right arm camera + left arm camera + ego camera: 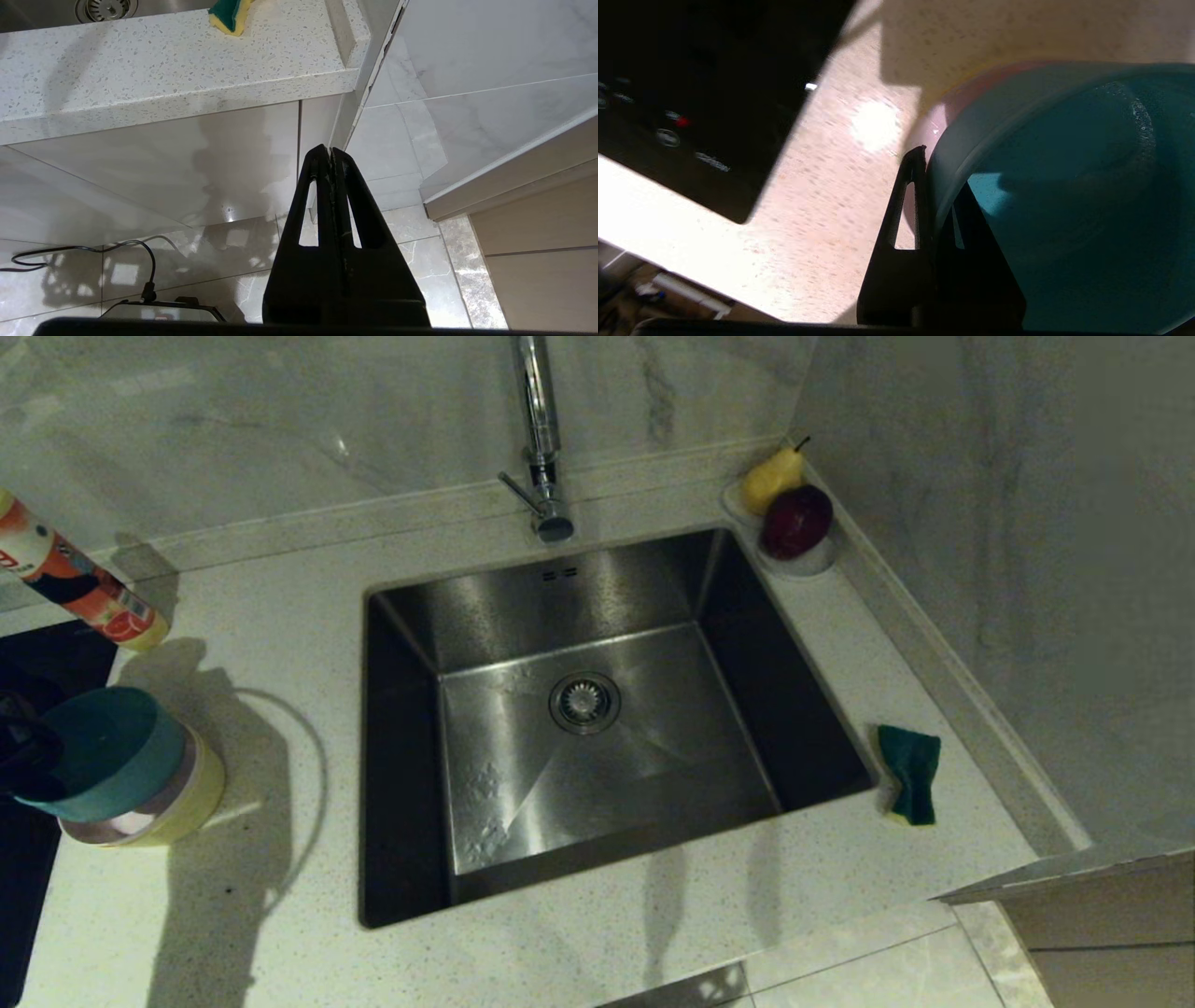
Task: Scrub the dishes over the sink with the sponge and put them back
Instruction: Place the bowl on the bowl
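Marble-speckled counter is surrounding the steel sink [579,709], whose basin is lying bare. I'm working the left gripper [931,186], its jaws pinching the rim of the light blue bowl [103,751], which is nested tilted in the pink and yellow bowls [191,798] left of the sink. I'm judging this the nesting step; next I'm releasing it in the stack. The right gripper [331,154] is hanging pressed together below the counter edge, and it'll need the sponge [910,773], lying right of the sink.

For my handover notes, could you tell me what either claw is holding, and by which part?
The left claw pinches the rim of the blue bowl, top of the stack; the right claw holds nothing.
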